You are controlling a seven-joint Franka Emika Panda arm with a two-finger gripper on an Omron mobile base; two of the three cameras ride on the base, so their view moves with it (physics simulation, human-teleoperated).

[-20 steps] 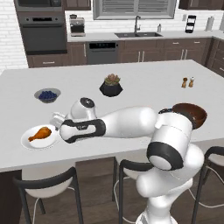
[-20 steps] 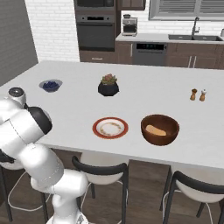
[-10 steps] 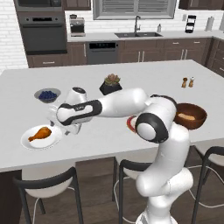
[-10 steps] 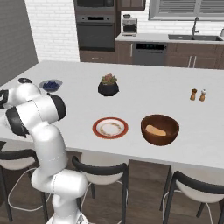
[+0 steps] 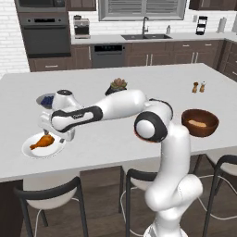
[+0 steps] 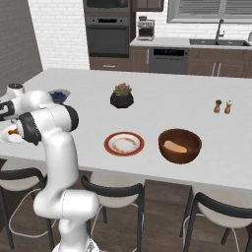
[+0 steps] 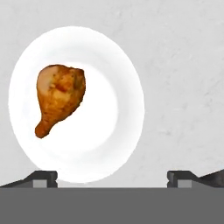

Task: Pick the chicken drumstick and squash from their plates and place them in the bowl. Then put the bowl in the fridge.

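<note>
Kitchen counter (image 5: 120,139) | fingers (image 7: 43,177) spread, empty, above white plate (image 7: 122,131) | risk: drumstick (image 7: 59,98) sits off-centre, descent may miss it.

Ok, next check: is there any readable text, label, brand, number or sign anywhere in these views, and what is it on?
None can be read.
Chicken drumstick and white plate under the hand: no marking.
Wooden bowl, red-rimmed plate, salt and pepper shakers, plant pot: no labels.
Wall oven: its control panel is too small and blurred to show any text.
</note>
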